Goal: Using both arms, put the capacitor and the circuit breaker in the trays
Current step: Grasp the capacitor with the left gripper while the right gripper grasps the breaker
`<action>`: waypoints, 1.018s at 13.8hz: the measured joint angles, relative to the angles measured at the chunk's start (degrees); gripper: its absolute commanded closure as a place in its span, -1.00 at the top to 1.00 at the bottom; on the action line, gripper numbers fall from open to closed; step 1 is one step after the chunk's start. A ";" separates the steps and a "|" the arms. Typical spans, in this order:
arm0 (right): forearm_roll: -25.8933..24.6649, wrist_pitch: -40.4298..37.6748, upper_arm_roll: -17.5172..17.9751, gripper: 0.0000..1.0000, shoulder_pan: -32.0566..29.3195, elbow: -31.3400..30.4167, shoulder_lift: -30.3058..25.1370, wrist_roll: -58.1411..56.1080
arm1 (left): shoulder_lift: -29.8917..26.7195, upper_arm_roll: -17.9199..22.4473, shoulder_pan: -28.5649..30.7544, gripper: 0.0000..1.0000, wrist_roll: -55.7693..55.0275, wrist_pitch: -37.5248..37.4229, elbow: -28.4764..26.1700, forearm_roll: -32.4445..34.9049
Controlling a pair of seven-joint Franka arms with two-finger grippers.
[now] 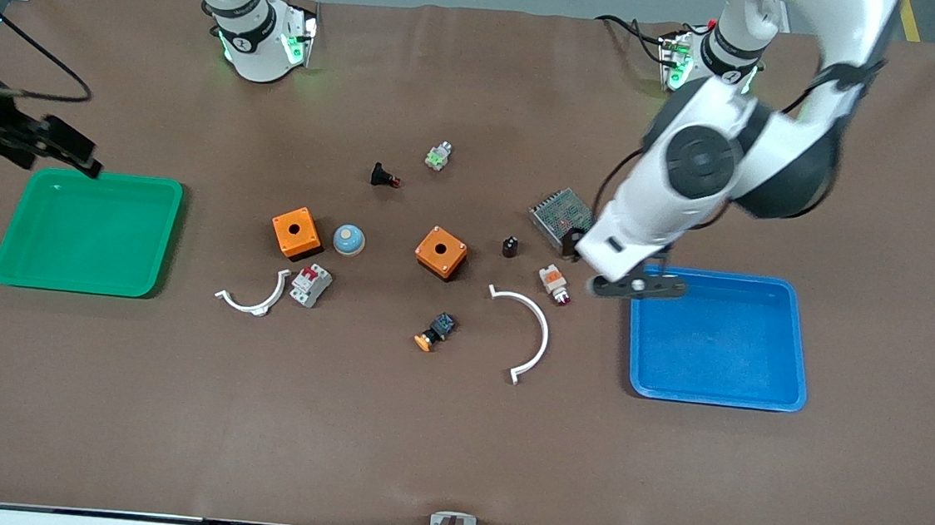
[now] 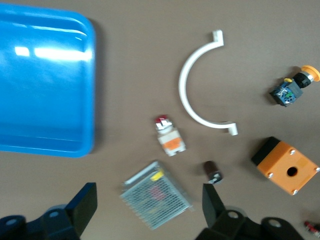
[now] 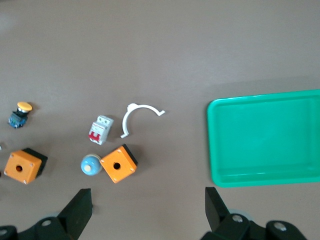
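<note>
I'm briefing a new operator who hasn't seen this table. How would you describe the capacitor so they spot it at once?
Start at the blue tray toward the left arm's end of the table, then find the metal mesh box beside its edge. The capacitor stands between that box and the nearest orange box. It is a tiny black cylinder, far smaller than the orange box and without the red tip of the white-and-orange part nearby.

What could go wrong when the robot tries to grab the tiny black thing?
The capacitor is tiny and sits close to the metal mesh box and the white-and-orange part, so the open left pincer might bump those instead. The circuit breaker lies close to a white curved clip, so the open right pincer, over the green tray, might drag the clip.
</note>
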 measured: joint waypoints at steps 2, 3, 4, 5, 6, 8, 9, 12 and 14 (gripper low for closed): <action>0.00 4.63 0.25 1.00 3.76 -1.87 4.04 7.30 | 4.78 -0.06 -2.86 0.68 -5.94 4.74 -0.08 0.00; 0.00 7.32 0.34 0.99 5.73 -3.09 6.27 11.15 | 6.89 -0.08 -4.24 0.61 -8.91 6.84 -0.11 0.00; 0.00 10.60 0.40 0.99 7.82 -4.72 8.63 15.08 | 8.99 -0.09 -5.86 0.57 -11.95 8.94 -0.13 0.00; 0.00 13.95 0.44 0.99 9.69 -6.52 10.79 18.59 | 10.91 -0.09 -7.53 0.52 -14.74 10.80 -0.16 0.16; 0.00 17.41 0.45 0.99 11.26 -8.40 12.82 21.82 | 12.69 -0.07 -9.00 0.46 -17.37 12.41 -0.17 0.67; 0.00 24.18 0.47 0.99 13.42 -12.08 16.32 27.53 | 15.80 -0.06 -10.68 0.43 -21.02 14.22 -0.19 2.62; 0.00 27.60 0.48 0.99 14.29 -13.81 17.74 29.93 | 16.91 -0.05 -10.95 0.42 -21.48 14.57 -0.24 3.21; 0.05 37.55 0.51 0.99 16.86 -18.65 21.09 34.60 | 18.16 0.03 -10.91 0.36 -21.67 14.93 -1.26 3.64; 0.06 43.54 0.51 0.98 17.75 -21.57 23.02 35.73 | 18.18 0.03 -10.91 0.24 -21.89 14.94 -2.22 3.64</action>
